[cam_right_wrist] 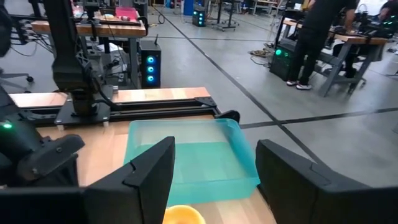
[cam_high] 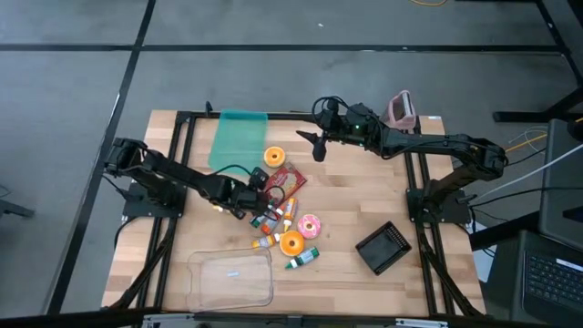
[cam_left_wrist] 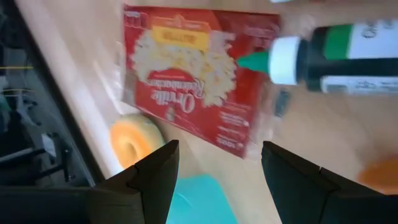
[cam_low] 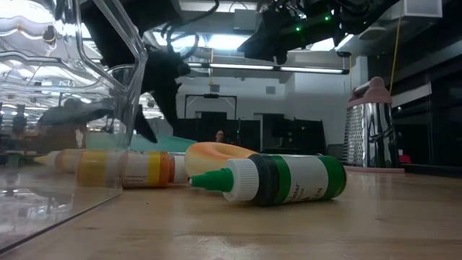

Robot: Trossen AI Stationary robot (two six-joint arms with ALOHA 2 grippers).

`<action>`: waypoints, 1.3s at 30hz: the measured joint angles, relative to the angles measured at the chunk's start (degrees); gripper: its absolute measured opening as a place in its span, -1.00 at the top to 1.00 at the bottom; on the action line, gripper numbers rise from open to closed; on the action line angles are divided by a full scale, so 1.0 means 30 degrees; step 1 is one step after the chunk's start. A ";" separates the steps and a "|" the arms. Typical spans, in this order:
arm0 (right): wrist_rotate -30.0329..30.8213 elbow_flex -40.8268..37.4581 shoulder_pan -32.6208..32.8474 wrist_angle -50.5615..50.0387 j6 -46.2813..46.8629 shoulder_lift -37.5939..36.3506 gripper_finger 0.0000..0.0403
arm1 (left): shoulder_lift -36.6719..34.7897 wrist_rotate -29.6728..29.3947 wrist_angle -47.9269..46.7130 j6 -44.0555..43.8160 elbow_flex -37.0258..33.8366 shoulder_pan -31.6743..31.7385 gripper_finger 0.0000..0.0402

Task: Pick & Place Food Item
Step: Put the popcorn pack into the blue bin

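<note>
Hovering over the red popcorn box, the left gripper has its fingers spread and grasps nothing. In the left wrist view the box lies flat beyond the fingers, an orange donut just beside it and a green-capped bottle near it. Away from the box, by the teal bin, the right gripper hangs spread and empty. A pink-frosted donut lies near the box.
</note>
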 joint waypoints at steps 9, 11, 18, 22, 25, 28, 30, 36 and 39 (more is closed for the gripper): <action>-0.0578 0.0000 0.0007 -0.0004 0.0150 0.0000 -0.10 | 0.1557 0.0800 -0.0399 0.0520 -0.0015 0.1003 -0.11; -0.0615 0.0000 0.0015 -0.0004 0.0144 0.0000 -0.10 | 0.2275 0.1077 -0.0122 0.0894 -0.0022 0.1159 -0.11; -0.0972 0.0000 0.0015 -0.0011 0.0143 0.0000 -0.10 | 0.3994 0.0951 0.0292 0.1297 0.0138 0.1264 -0.11; -0.1046 0.0000 0.0015 -0.0015 0.0143 0.0000 -0.10 | 0.4107 0.0468 0.0957 0.0959 0.0091 0.1281 -0.11; -0.1046 0.0000 0.0015 -0.0011 0.0143 0.0000 -0.10 | 0.4022 0.0475 0.1967 0.0840 0.0029 0.1432 -0.11; -0.1046 0.0000 0.0015 -0.0018 0.0143 0.0000 -0.10 | 0.4058 0.0630 0.2484 0.0623 0.0022 0.1635 -0.08; -0.1046 0.0000 0.0015 -0.0018 0.0210 0.0000 -0.10 | 0.4068 0.0778 0.2537 0.0294 0.0020 0.1789 -0.03; -0.1046 0.0000 0.0015 -0.0018 0.0252 0.0000 -0.10 | 0.4095 0.1107 0.2542 -0.0923 0.0015 0.1924 0.21; -0.1072 0.0000 0.0015 -0.0018 0.0288 0.0000 -0.10 | 0.4080 0.1429 0.3112 -0.1492 -0.0179 0.1946 0.34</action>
